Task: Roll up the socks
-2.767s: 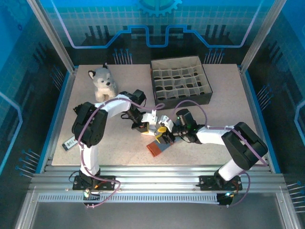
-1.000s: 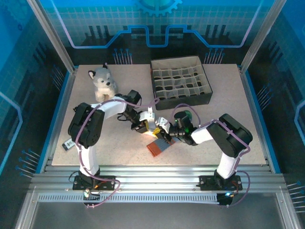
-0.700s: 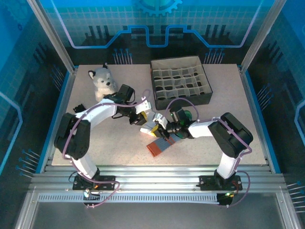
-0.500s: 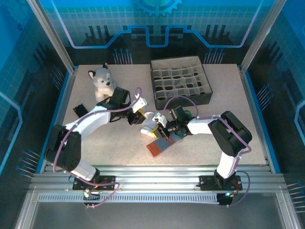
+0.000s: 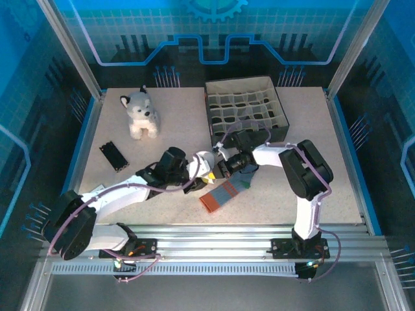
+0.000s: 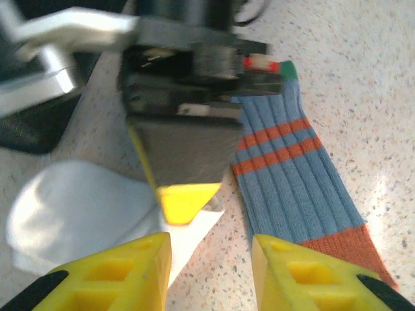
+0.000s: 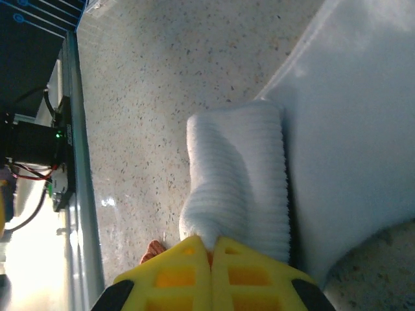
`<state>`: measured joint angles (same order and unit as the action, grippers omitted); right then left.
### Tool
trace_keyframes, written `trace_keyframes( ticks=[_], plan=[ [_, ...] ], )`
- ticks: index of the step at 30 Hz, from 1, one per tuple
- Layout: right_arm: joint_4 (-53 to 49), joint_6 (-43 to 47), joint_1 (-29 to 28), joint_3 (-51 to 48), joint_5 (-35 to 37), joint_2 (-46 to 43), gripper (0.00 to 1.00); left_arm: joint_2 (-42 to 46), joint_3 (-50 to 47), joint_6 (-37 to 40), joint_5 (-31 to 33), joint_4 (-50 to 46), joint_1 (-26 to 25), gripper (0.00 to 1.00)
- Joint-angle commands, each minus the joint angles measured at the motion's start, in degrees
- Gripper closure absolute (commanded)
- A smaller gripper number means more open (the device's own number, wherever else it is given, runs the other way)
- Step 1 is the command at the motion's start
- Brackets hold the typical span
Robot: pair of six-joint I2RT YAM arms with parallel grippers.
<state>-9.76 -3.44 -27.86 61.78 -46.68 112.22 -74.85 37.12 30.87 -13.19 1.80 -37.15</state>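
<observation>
The enclosure walls (image 5: 58, 45) are blue-lit panels in an aluminium frame (image 5: 214, 234). The table (image 5: 175, 120) is a speckled beige surface. A dark compartment box (image 5: 286, 128) stands at the rear right. A plush husky (image 5: 141, 115) sits at the rear left.

The grey-blue sock (image 5: 224, 192) lies flat near the front centre, green toe toward the rear, orange-red cuff toward the front. The white sock (image 5: 205, 162) lies bunched just beside it on the left.

The right gripper (image 7: 211, 249) is clenched on a fold of the white sock. The left gripper (image 6: 207, 249) is released, fingers apart, just short of both socks.

A flat black object (image 5: 112, 155) lies at the left.
</observation>
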Motion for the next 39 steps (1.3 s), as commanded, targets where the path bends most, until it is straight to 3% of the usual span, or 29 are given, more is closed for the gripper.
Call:
trace_keyframes(
  ticks=[1,5,12,31,39],
  plan=[
    [-9.4,-3.7,2.2,2.1,0.8,3.1,1.00,-1.9,-2.1,17.5,8.1,5.5,-2.3,0.62],
    [-15.2,-3.3,3.0,5.1,2.8,4.8,1.00,-5.2,-1.9,28.5,12.6,6.9,-2.2,0.62],
    [-20.3,-3.4,3.8,7.9,6.2,6.2,1.00,-11.0,-0.5,35.5,11.7,6.5,-1.3,0.63],
    [-24.8,-2.1,3.7,11.8,6.9,8.5,1.00,-19.2,3.4,39.9,12.1,11.2,-0.2,0.60],
    [-26.4,-1.9,3.7,13.1,7.9,9.0,1.00,-15.0,2.5,36.7,7.8,13.1,1.0,0.59]
  ],
)
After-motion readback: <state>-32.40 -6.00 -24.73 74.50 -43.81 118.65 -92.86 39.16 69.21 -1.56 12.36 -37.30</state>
